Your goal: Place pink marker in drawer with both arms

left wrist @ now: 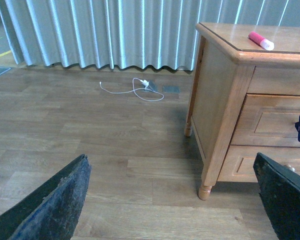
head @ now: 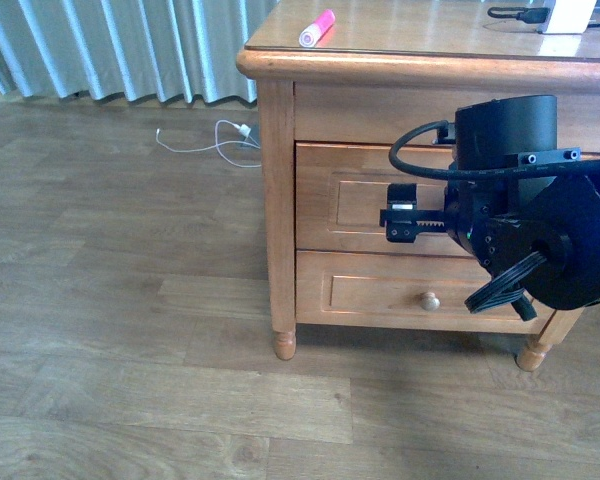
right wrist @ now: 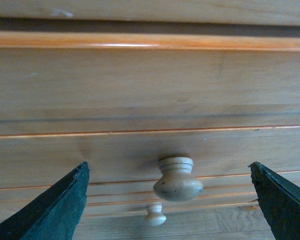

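Framing drawer's (right wrist: 140,85) knob (right wrist: 177,179): right gripper's (right wrist: 167,167) jaws

Grey curtain (head: 130,45) at back, wood floor (head: 110,380). White cable (left wrist: 146,85) loose on floor nr dresser (head: 277,200) corner. White charger (head: 568,15) w/ black cord (head: 510,13) on dresser top. Lower drawer (head: 380,292) shut.

A brown wood floor (head: 110,340) fills the lower left of the frame, long pale blue-grey curtains (head: 130,45) hang across the upper left (a thin white cable (head: 212,142) lies just below them), and a wooden dresser (head: 277,200) stands on the right.
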Controlling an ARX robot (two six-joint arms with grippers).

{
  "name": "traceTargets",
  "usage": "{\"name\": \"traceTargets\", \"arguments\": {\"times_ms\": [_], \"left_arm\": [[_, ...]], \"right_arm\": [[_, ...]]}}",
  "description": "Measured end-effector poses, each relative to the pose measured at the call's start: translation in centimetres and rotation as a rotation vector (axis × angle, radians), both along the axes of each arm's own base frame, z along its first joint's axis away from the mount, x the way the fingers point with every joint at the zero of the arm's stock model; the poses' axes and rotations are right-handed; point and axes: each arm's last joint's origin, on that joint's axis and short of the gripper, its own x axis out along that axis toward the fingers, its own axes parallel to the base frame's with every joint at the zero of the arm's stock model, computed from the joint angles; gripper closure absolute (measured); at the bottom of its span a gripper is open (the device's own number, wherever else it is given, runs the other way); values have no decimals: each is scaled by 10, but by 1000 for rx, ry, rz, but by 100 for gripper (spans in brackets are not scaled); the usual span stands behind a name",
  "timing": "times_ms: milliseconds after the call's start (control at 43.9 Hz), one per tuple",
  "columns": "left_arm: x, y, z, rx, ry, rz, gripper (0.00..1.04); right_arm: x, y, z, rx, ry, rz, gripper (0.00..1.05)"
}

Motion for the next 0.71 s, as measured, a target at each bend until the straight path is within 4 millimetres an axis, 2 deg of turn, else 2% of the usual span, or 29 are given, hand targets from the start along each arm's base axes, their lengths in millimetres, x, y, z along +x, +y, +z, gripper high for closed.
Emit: {"name": "traceTargets", "arguments": {"times_ms": [342,706], "left_arm": [[0,0,0,0,0,0,6],[0,0,0,0,0,0,6]], "right_arm": [[3,-7,-9,6,16,3,9],[4,-5,-7,15,-5,31,57]]}}
